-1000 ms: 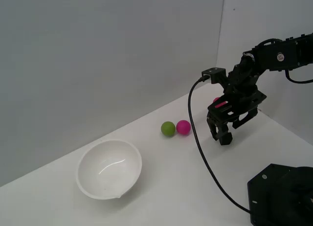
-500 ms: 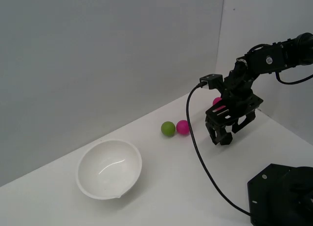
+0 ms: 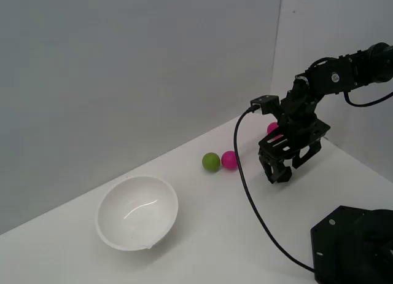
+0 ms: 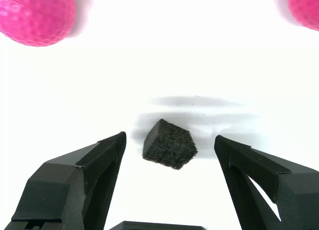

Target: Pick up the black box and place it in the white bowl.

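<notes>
The black box (image 4: 169, 144) is a small matte cube lying on the white table, tilted corner-on between my two fingers in the wrist view. My gripper (image 4: 170, 141) is open, one finger (image 4: 99, 163) on each side of the box with a gap to it. In the exterior view the gripper (image 3: 279, 172) hangs low over the table at the exterior view's right, and the box is partly in view at its fingertips. The white bowl (image 3: 113, 225) stands empty, far off toward the exterior view's left.
A green ball (image 3: 211, 161) and a pink ball (image 3: 229, 160) lie side by side between bowl and gripper. Another pink ball (image 3: 272, 128) sits behind the arm. Two pink balls (image 4: 35, 16) (image 4: 305, 8) show beyond the box. A large black base block (image 3: 353, 247) fills the near right corner.
The arm has shifted slightly toward the exterior view's left and its wrist has drawn in. The bowl and balls have not moved.
</notes>
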Controlling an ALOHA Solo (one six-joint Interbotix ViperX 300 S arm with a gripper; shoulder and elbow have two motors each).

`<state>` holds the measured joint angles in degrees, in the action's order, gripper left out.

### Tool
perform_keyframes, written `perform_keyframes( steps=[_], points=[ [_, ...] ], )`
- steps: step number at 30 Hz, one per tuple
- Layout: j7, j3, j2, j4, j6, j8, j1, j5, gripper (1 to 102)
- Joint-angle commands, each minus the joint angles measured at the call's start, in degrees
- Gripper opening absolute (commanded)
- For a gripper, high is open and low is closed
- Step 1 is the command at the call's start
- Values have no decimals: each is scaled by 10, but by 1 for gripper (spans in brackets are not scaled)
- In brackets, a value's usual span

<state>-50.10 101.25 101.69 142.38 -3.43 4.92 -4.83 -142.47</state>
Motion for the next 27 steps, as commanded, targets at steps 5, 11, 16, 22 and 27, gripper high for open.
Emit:
perform_keyframes(
  steps=[5, 11, 16, 22, 27],
  points=[
    [-5, 8, 3, 3, -4, 4, -10, -2, 90],
    [-5, 11, 7, 3, -4, 4, -10, -1, 60],
    [-5, 12, 8, 3, -4, 4, -10, -2, 40],
    [-5, 16, 11, 3, -4, 4, -10, -2, 3],
    [-9, 25, 20, 1, 6, 4, -10, 2, 3]
  ],
)
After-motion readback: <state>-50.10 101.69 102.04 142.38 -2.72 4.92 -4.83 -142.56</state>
